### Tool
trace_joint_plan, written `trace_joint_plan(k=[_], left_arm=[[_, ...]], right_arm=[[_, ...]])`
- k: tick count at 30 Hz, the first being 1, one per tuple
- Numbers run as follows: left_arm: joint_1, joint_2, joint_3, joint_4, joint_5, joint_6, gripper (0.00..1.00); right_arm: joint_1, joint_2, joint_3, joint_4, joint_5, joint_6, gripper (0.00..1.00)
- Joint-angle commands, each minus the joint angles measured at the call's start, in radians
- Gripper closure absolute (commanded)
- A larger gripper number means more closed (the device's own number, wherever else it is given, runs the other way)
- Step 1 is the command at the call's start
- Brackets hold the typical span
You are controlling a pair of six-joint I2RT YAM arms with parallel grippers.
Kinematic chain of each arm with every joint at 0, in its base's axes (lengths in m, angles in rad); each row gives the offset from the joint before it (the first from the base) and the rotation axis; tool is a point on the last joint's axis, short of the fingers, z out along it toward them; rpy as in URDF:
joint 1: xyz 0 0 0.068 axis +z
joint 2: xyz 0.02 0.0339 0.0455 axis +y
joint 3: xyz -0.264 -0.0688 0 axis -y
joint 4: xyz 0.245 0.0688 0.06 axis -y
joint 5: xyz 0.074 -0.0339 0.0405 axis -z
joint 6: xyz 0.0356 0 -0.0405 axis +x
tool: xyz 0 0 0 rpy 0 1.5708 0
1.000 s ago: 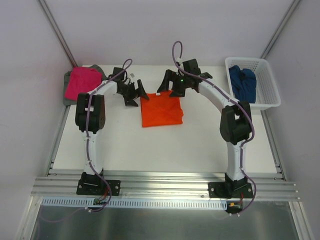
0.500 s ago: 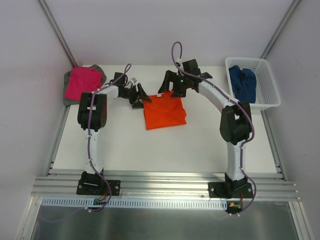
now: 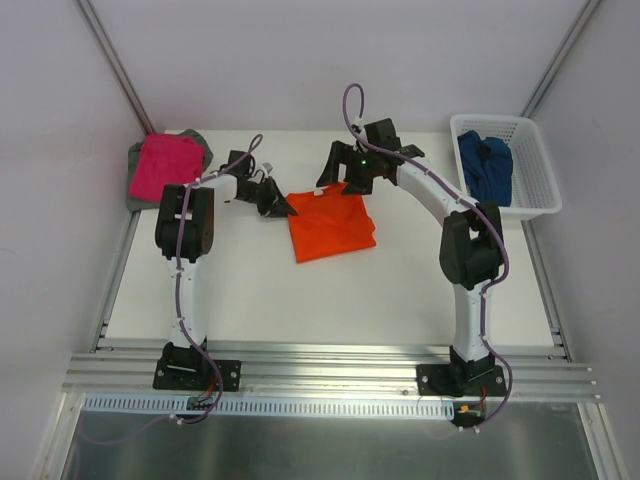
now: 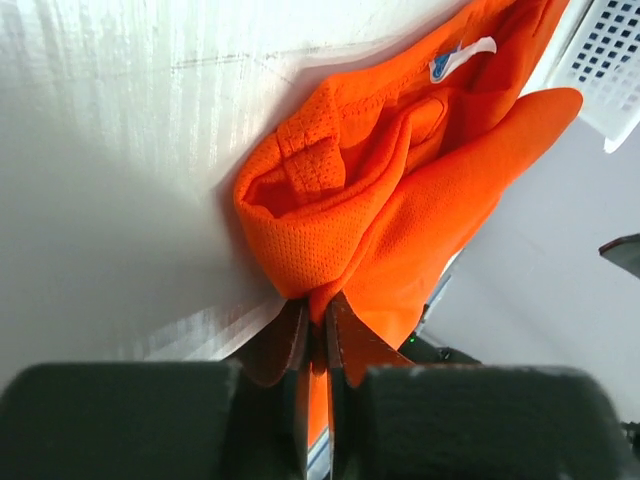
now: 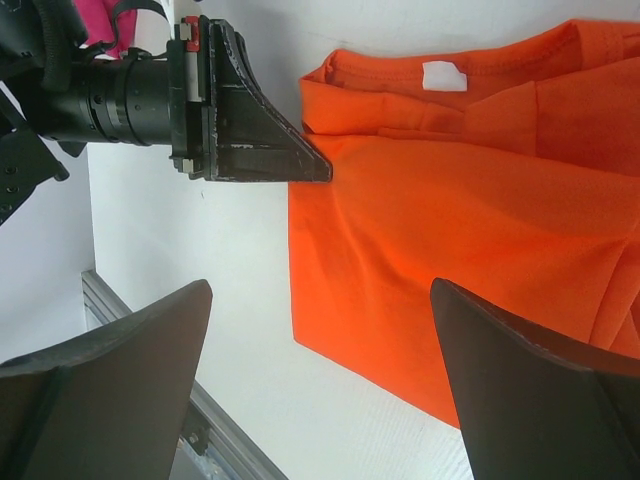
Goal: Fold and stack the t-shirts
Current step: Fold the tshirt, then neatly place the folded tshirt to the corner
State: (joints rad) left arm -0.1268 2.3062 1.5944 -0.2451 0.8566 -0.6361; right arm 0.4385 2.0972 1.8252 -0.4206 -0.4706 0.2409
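The orange t-shirt (image 3: 332, 225) lies folded mid-table, its left edge pinched tight by the left gripper (image 4: 318, 322). The right gripper (image 5: 320, 350) hangs wide open over the collar. A pink t-shirt (image 3: 168, 165) sits far left, a blue t-shirt (image 3: 485, 168) in the basket (image 3: 532, 175).

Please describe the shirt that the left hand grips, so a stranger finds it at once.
On the table, look at the middle. There lies the orange t-shirt, folded, one corner pinched by the left hand. It alone is orange; the pink shirt lies far left, the blue one in the basket.
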Motion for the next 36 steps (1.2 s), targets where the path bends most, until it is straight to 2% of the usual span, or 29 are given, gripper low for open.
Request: trace_joint_plan(k=[1, 5, 11, 19, 30, 34, 36], left_arm=[[0.027, -0.011, 0.033, -0.016, -0.019, 0.065, 1.0], [0.055, -0.044, 0.107, -0.066, -0.123, 0.142, 1.0], [0.09, -0.071, 0.223, -0.097, -0.191, 0.231, 1.0], [0.121, -0.148, 0.228, -0.12, -0.234, 0.28, 1.0], [0.246, -0.2, 0.32, -0.171, -0.324, 0.375, 1.0], [0.282, -0.211, 0.337, -0.177, -0.386, 0.41, 1.0], [0.326, -0.203, 0.395, -0.181, -0.434, 0.446, 1.0]], right_arm=[[0.008, -0.042, 0.036, -0.006, 0.013, -0.02, 0.04], [0.006, -0.045, 0.034, -0.01, 0.015, -0.023, 0.04], [0.009, -0.052, 0.032, -0.009, 0.016, -0.02, 0.04], [0.014, -0.06, 0.032, -0.001, 0.018, -0.014, 0.04], [0.029, -0.06, 0.034, 0.011, 0.012, 0.001, 0.04], [0.032, -0.06, 0.028, 0.016, 0.01, 0.003, 0.04], [0.034, -0.065, 0.017, 0.022, 0.009, 0.009, 0.04]])
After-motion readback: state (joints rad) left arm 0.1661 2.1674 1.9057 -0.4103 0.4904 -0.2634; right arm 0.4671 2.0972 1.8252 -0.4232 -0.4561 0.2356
